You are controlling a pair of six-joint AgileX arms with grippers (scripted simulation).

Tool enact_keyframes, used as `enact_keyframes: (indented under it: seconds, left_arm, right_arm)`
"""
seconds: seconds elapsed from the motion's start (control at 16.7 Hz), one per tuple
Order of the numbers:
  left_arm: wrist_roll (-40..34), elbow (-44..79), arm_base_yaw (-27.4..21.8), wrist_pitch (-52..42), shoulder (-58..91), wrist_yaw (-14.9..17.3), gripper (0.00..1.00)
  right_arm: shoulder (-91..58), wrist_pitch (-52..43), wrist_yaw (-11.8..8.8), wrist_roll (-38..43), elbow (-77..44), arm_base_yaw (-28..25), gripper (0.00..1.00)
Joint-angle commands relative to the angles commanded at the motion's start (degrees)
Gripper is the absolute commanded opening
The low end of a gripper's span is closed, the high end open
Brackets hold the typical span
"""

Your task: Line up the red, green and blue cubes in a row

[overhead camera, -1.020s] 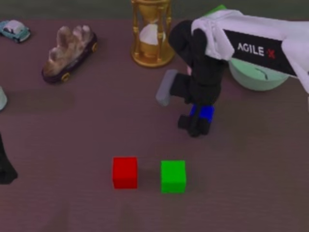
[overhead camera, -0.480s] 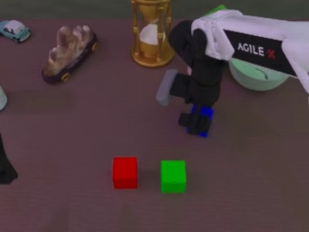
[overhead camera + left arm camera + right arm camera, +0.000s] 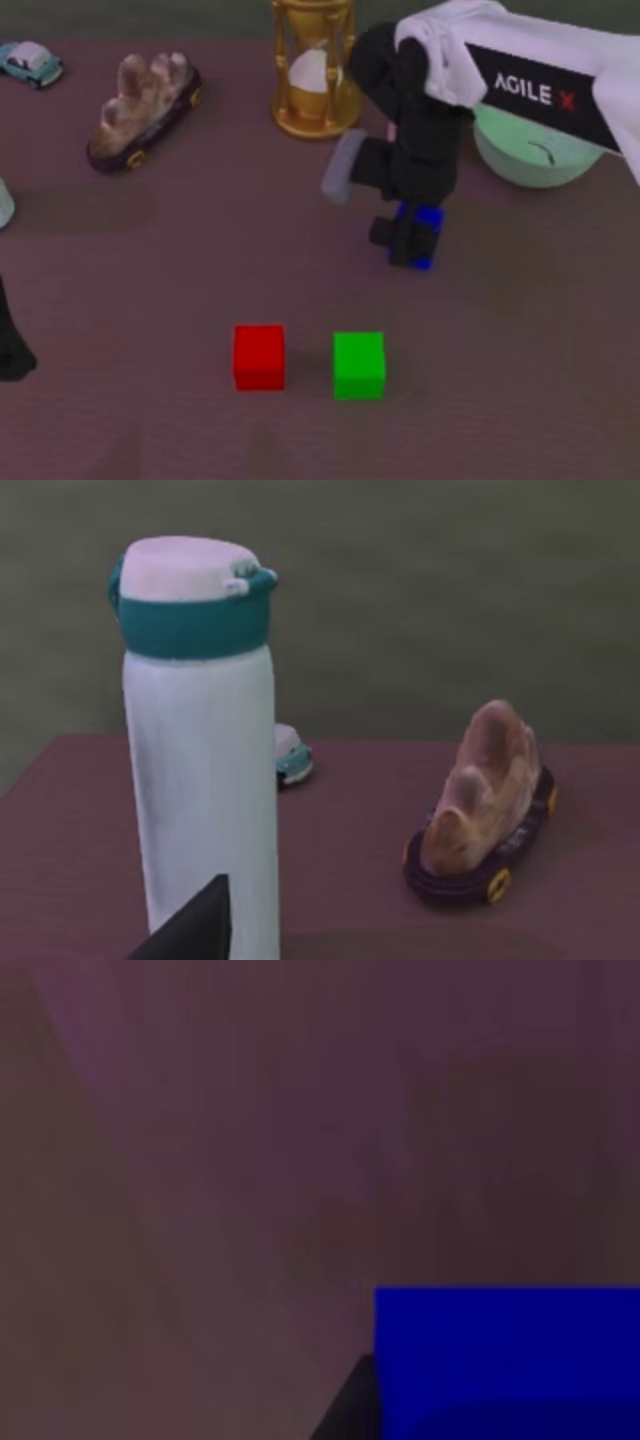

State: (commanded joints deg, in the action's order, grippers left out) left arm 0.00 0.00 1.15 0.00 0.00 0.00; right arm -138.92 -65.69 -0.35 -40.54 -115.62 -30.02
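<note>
Two cubes, the red cube (image 3: 259,356) and green cube (image 3: 359,365), already sit side by side near the surface's front, while the right gripper (image 3: 411,243), closed on the blue cube (image 3: 428,228), has drifted slightly back and rightward over the last second. Judging by this, the blue cube has been lifted and must next be carried to the spot right of green; the left arm stays parked at the left edge.

A white bottle (image 3: 205,780) (teal-banded cap) stands upright — a toy car (image 3: 290,756) behind it, a purple-based figure (image 3: 482,810) apart.
</note>
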Motion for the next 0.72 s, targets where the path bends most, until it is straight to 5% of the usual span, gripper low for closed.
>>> enact_keyframes:
  seconds: [0.3, 0.72]
  left_arm:
    - [0.0, 0.0, 0.0, 0.0, 0.0, 0.0, 1.0]
    - [0.0, 0.0, 0.0, 0.0, 0.0, 0.0, 1.0]
  right_arm:
    - [1.7, -9.4, 0.0, 0.1, -7.4, -0.2, 0.0]
    - [3.6, -8.9, 0.0, -0.4, -5.5, -0.4, 0.0]
